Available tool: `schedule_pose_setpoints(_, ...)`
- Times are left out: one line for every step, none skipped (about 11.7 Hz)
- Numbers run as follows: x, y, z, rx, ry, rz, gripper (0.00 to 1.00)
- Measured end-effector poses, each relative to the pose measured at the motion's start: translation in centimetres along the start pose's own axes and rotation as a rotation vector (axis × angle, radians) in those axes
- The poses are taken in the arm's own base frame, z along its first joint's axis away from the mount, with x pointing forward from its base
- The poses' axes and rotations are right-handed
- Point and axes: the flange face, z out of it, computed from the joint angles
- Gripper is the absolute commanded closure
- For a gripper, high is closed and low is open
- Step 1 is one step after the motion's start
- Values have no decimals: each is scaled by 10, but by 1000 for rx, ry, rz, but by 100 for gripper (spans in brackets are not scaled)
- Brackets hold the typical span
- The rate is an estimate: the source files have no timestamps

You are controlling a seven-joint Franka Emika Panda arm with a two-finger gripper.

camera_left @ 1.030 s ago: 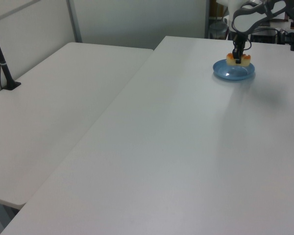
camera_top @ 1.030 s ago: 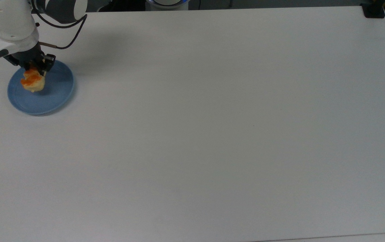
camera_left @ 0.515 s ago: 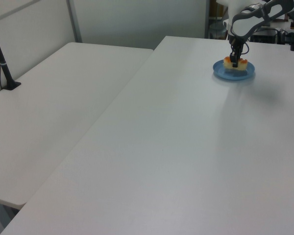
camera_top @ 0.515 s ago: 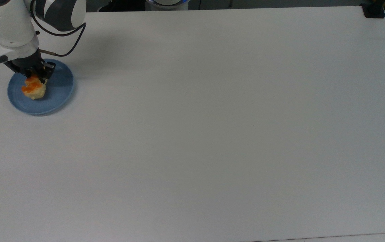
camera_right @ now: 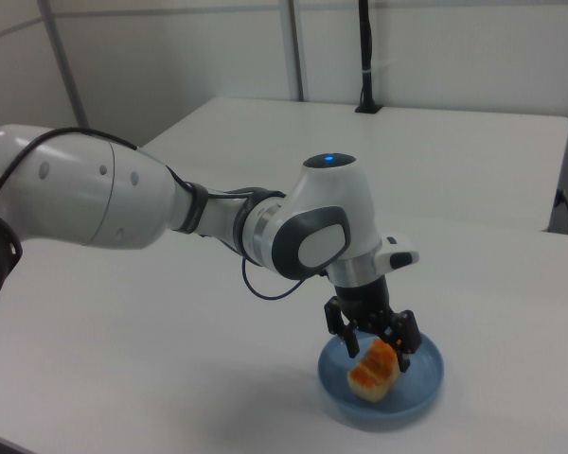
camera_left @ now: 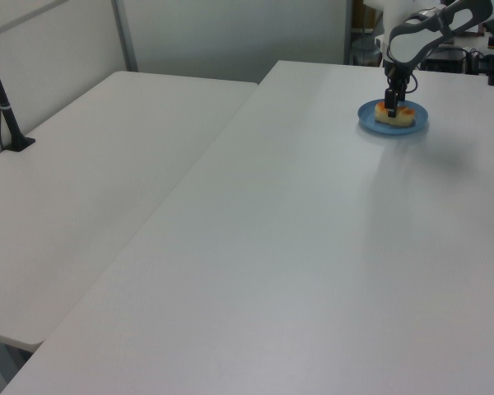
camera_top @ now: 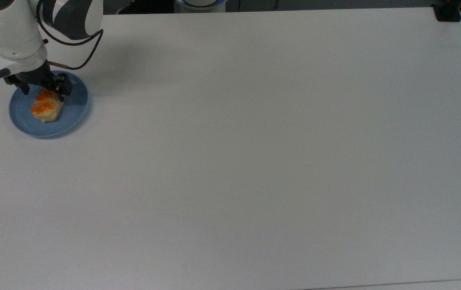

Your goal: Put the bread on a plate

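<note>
The bread point(camera_top: 46, 106), pale yellow with orange-red patches, lies on the light-blue plate point(camera_top: 73, 109) at the top view's far left. My gripper point(camera_top: 44, 92) stands open just over the bread's far end, one finger on each side. In the right view the gripper point(camera_right: 377, 344) straddles the upper end of the bread point(camera_right: 373, 373), which rests tilted on the plate point(camera_right: 428, 386). In the left view the plate point(camera_left: 417, 122) sits far back on the right, holding the bread point(camera_left: 393, 115) under the gripper point(camera_left: 391, 104).
The plate stands on a wide white table point(camera_top: 254, 161), near its left edge in the top view. A black clamp point(camera_top: 448, 14) sits at the table's top-right corner. In the left view a second table point(camera_left: 107, 164) adjoins it, with a black post point(camera_left: 4, 107).
The bread came down from a hold above the plate and now lies on it. The fingers have spread apart and released it.
</note>
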Motion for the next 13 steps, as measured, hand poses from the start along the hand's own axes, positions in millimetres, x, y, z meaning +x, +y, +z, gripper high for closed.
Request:
schedule_pose_setpoints(0, 1, 0, 0, 0, 1, 0)
schedule_pose_setpoints(0, 1, -1, -1, 1, 2, 0)
schedule_pose_setpoints(1, 3, -3, -2, 7, 8, 0)
schedule_pose_setpoints(2, 4, -9, -1, 17, 28, 0)
schedule_pose_setpoints(2, 5, -19, 4, 24, 57, 0)
schedule_pose_setpoints(2, 5, -35, 16, 21, 89, 0)
schedule_pose_setpoints(2, 2, -56, 36, 14, 123, 0)
schedule_pose_setpoints(5, -10, -97, 72, 7, 167, 0)
schedule_pose_setpoints(6, -20, -127, 98, 2, 199, 0)
schedule_pose_setpoints(7, -31, -157, 120, -7, 231, 0)
schedule_pose_setpoints(6, -50, -200, 137, -9, 270, 0)
schedule_pose_setpoints(5, -71, -237, 142, 9, 309, 0)
schedule_pose_setpoints(4, -88, -259, 145, 28, 337, 0)
